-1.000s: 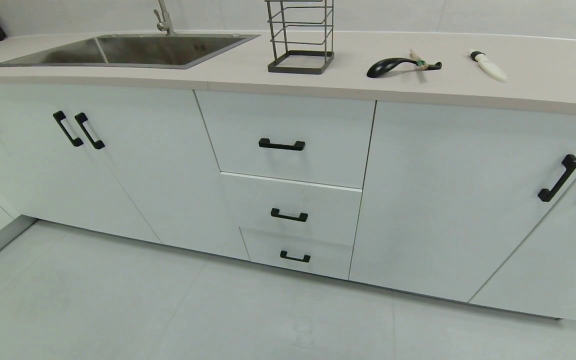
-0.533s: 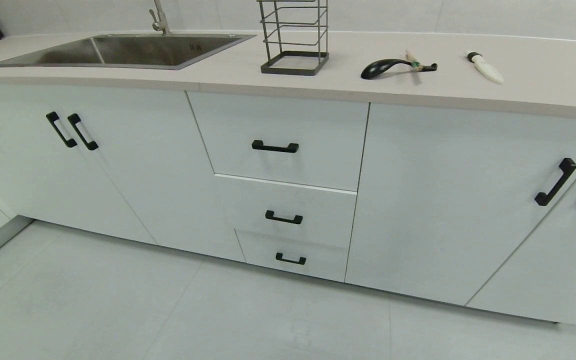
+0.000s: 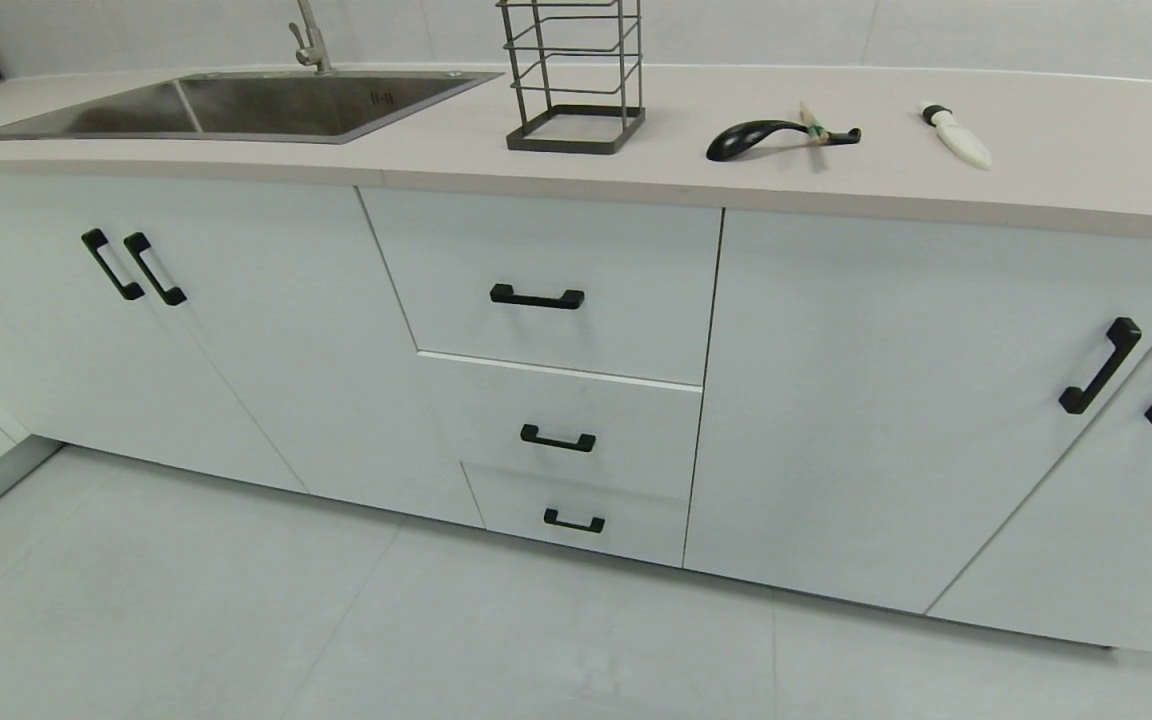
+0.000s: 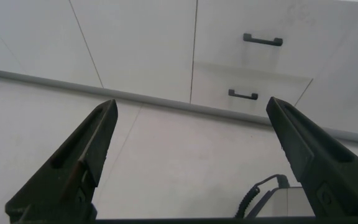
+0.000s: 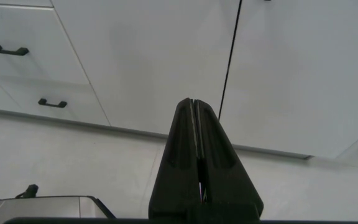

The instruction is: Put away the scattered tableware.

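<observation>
Task items: three pieces lie on the countertop point(image 3: 1086, 150), all on its right half, well apart from the sink point(image 3: 236, 100).
Black spoon point(image 3: 751, 137): bowl down toward the front edge, curved handle running to the right.
Wooden stick point(image 3: 812, 122): slim, with a green band, lying across the spoon's handle and touching it; whether it is one chopstick or a pair cannot be told.
White utensil point(image 3: 958, 142): black cap at its far end, lying alone to the right of the spoon.
Likely store: the wire rack point(image 3: 574, 75), upright and unfilled, just left of the spoon; the top drawer point(image 3: 536, 250) below it is closed.
Left gripper point(image 4: 191, 106): fingers spread wide, nothing between them; it is held above counter height, facing the lower drawers and floor.
Right gripper point(image 5: 194, 106): fingers pressed flat together, holding nothing; also above counter height, facing the cabinet fronts.
Progress: judged as not begun, no piece stowed and both arms above counter height.
Risk, overlap: lifting the spoon first would probably roll the stick off its handle, perhaps toward the counter's front edge.
Risk, grasp: the stick is thin and flat to the surface, so fingers may close over it or pinch only one end.
Risk, approach: arms coming down from above could strike the counter lip or a drawer handle.
Risk, rack: open wire sides may let a slim piece tip through.
</observation>
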Controlling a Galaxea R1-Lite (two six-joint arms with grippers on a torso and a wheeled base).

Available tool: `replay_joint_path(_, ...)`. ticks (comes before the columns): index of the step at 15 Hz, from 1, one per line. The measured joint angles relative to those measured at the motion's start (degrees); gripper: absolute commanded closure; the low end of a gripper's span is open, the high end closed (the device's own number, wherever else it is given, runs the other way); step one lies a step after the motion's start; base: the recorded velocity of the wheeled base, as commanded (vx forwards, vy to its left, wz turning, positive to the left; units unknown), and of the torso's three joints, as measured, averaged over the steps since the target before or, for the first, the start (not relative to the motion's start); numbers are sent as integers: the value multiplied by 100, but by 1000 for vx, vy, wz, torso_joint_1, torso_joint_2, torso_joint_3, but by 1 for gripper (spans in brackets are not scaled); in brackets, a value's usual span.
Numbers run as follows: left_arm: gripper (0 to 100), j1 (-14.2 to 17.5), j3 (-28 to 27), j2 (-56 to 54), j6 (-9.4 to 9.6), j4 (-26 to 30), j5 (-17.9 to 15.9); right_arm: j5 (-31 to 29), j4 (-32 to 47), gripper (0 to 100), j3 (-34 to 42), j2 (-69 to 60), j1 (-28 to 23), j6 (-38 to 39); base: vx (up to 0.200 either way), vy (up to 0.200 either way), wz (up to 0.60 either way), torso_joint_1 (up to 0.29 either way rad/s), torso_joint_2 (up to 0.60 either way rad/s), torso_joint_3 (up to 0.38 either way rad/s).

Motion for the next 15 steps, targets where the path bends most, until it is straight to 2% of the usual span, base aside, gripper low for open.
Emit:
replay_joint_path(3,0,0,0,0,35,5,-4,0,0,100,0,0,-2,-5,0,0,0,0,0,0)
replay_joint_path(5,0,2,0,0,-30,5,10,2,0,100,0,0,0,-20,0,0,0,0,0,0)
replay_joint_path(10,0,13,-2,0,30,2,-17,2,0,100,0,0,4,-35,0,0,0,0,0,0)
replay_joint_path(12,0,5,-71,7,227,-346,-432,2,2,100,0,0,-10,-38,0,0,0,0,0,0)
replay_joint_path(14,0,21,-600,160,335,-525,-827,0,0,100,0,0,-5,-35,0,0,0,0,0,0)
replay_joint_path(15,0,21,-890,308,449,-501,-936,0,0,100,0,0,-5,-38,0,0,0,0,0,0)
